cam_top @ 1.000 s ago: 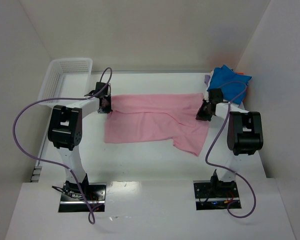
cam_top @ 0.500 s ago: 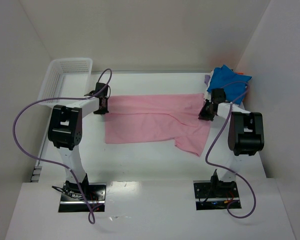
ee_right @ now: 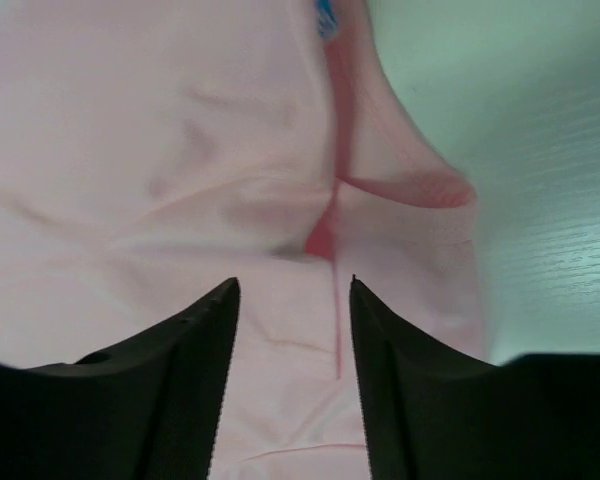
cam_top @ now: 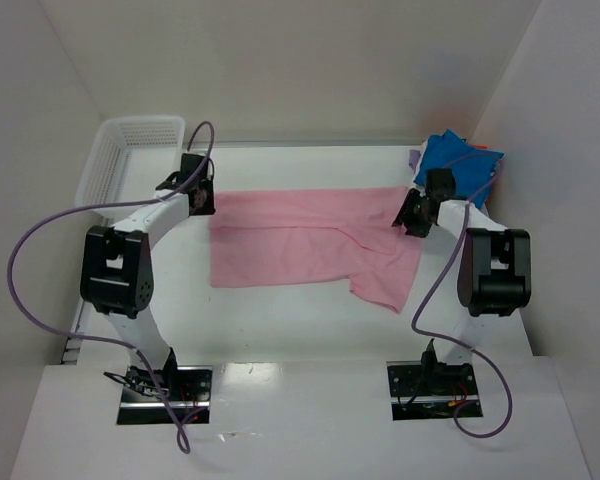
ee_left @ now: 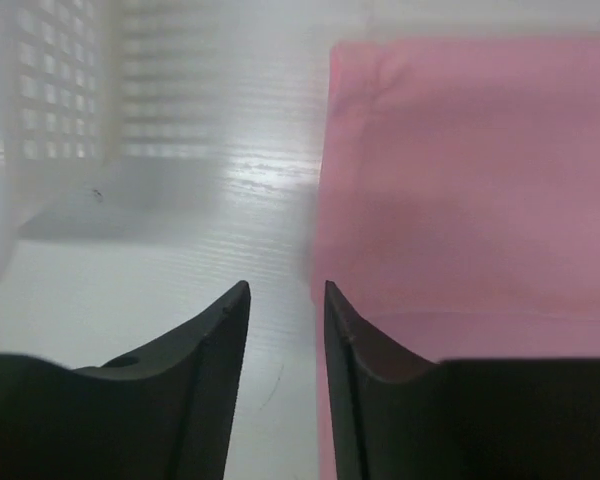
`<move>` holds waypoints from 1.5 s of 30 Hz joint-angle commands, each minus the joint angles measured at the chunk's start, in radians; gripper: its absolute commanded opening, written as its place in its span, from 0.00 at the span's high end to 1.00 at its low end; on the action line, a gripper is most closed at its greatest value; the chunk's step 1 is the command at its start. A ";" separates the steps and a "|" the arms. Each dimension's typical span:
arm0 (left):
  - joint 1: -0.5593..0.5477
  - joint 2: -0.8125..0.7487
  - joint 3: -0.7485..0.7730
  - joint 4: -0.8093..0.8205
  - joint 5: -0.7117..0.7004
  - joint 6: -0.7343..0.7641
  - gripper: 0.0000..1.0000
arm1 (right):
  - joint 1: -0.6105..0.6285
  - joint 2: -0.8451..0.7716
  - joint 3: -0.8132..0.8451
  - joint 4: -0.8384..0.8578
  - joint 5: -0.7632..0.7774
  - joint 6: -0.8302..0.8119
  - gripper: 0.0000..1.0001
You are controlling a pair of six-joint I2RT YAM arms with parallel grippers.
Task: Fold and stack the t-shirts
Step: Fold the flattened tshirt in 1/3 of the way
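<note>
We are looking at the light pink t-shirt (cam_top: 300, 240), which is lying spread on the white table (cam_top: 300, 325) between the two arms. It is wider than it is deep, and a flap on its right side is reaching toward the near edge (it is not lying quite flat, since creases are running across its middle).

The left gripper (ee_left: 285, 300) is sitting just off the shirt's far left corner. In the left wrist view its fingers are standing slightly apart, with bare table showing between them and nothing held. The shirt's left edge is running just beside the right-hand finger, but we cannot tell whether the two are touching. The white mesh basket (cam_top: 105, 165) is standing nearby, at the table's far left corner.

The right gripper (ee_right: 292, 290) is hovering over the shirt's far right corner. Its fingers are parted too, and the pink cloth lying beneath the gap is not pinched between them. A darker folded ridge is running up the cloth from that gap, with bare table showing to the right.

The bright blue t-shirt (cam_top: 458, 168) is lying bunched in the table's far right corner, just behind the right gripper. A sliver of lavender cloth (cam_top: 416, 158) is peeking out at its left edge.
</note>
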 commanded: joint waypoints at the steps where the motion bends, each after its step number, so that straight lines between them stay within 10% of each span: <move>1: 0.017 -0.121 0.040 0.069 0.051 -0.003 0.48 | -0.005 -0.140 0.122 -0.016 -0.017 -0.018 0.41; 4: 0.027 -0.130 0.047 0.155 0.118 -0.015 0.23 | -0.005 -0.173 0.197 -0.025 -0.069 -0.031 0.32; 10: 0.027 -0.019 0.038 0.304 0.427 -0.023 0.24 | -0.005 -0.280 0.285 -0.034 -0.059 -0.079 0.30; 13: 0.015 0.057 0.056 0.328 0.545 -0.013 0.40 | -0.005 -0.337 0.285 -0.053 -0.019 -0.088 0.32; 21: 0.005 0.200 0.122 0.307 0.598 -0.013 0.97 | -0.005 -0.398 0.277 -0.088 0.045 -0.120 0.81; 45: 0.005 0.388 0.373 -0.093 0.039 -0.039 1.00 | -0.005 -0.461 0.240 -0.138 0.068 -0.130 0.71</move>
